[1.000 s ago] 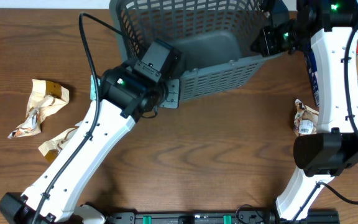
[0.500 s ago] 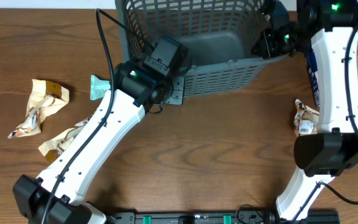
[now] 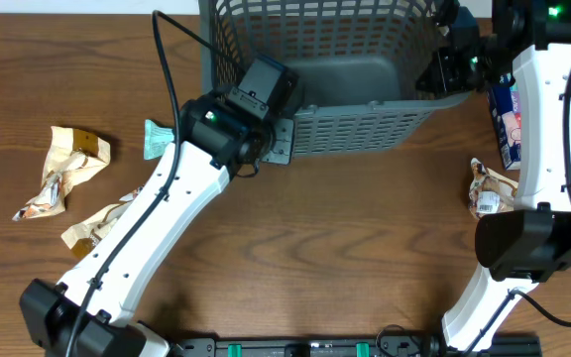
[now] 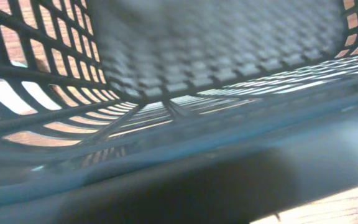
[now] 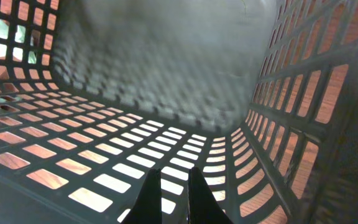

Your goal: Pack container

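I have both arms on the large dark grey plastic lattice basket (image 3: pixel 365 124), which sits at the far edge of the brown wooden table (image 3: pixel 345 248), centre to right, with its solid floor showing and nothing in it. The left gripper (image 3: pixel 278 139) is at the basket's near-left corner. Its wrist camera shows only blurred rim and lattice, so I cannot tell how its jaws stand. The right gripper (image 3: pixel 451 61) is at the right rim. In its wrist view the fingers (image 5: pixel 149 199) stand close together with a thin gap, but whether they pinch plastic I cannot tell.

I judge this step to be positioning the basket before any loading. To do it well I would move both arms as one, at the same pace and in the same direction, so the basket slides flat and does not twist against either hold. I would bring it towards the middle of the table, within easy reach of the crumpled beige packets (image 3: pixel 62 169) well to the left and the crumpled packet (image 3: pixel 488 188) on the right. The small teal packet (image 3: pixel 157 139) lies just beside the left arm, so I would keep the left elbow from sweeping it.
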Motion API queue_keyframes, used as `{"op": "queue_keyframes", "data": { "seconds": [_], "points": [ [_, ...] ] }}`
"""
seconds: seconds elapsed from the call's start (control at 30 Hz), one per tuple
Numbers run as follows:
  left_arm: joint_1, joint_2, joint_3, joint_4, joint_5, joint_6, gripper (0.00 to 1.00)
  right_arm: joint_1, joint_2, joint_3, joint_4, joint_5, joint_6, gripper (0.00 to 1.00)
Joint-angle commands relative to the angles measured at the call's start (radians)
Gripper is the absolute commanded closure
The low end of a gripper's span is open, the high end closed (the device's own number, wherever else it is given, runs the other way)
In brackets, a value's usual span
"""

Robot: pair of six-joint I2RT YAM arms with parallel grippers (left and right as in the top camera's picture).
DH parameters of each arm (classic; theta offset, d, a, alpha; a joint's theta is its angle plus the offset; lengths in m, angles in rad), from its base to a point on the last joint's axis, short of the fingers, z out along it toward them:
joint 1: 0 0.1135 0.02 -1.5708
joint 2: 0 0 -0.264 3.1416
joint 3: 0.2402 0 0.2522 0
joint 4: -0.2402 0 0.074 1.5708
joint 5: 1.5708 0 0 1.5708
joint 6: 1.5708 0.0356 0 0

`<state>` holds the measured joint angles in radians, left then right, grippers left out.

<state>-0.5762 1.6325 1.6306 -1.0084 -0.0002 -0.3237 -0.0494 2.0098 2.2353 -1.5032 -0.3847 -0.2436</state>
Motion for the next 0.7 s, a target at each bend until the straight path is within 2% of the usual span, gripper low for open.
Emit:
{"op": "queue_keyframes", "data": {
  "seconds": [0.0, 0.33, 0.37, 0.4, 0.47, 0.5, 0.53, 0.67],
  "points": [
    [0.029, 0.002, -0.006, 0.005, -0.019, 0.017, 0.94, -0.011, 0.012, -0.005, -0.008, 0.022, -0.011, 0.99],
    [0.064, 0.002, -0.006, -0.004, -0.019, 0.025, 0.94, -0.011, 0.012, -0.005, -0.003, 0.022, -0.012, 0.98],
    [0.064, 0.002, -0.006, -0.006, -0.019, 0.024, 0.9, -0.011, 0.012, -0.005, 0.0, 0.022, -0.012, 0.93],
    [0.064, 0.002, -0.006, -0.007, -0.019, 0.024, 0.86, -0.01, 0.012, -0.005, 0.002, 0.022, -0.012, 0.78],
    [0.064, 0.002, -0.006, -0.007, -0.019, 0.025, 0.71, -0.009, 0.012, -0.005, 0.006, 0.021, -0.012, 0.5],
    [0.064, 0.002, -0.006, -0.006, -0.019, 0.025, 0.64, -0.009, 0.012, -0.005, 0.009, 0.017, -0.012, 0.43],
    [0.064, 0.002, -0.006, -0.006, -0.019, 0.025, 0.56, -0.008, 0.012, -0.005, 0.011, 0.013, -0.012, 0.32],
    [0.064, 0.002, -0.006, -0.007, -0.019, 0.052, 0.32, -0.008, 0.012, -0.005, 0.022, -0.005, -0.013, 0.01]
  ]
}}
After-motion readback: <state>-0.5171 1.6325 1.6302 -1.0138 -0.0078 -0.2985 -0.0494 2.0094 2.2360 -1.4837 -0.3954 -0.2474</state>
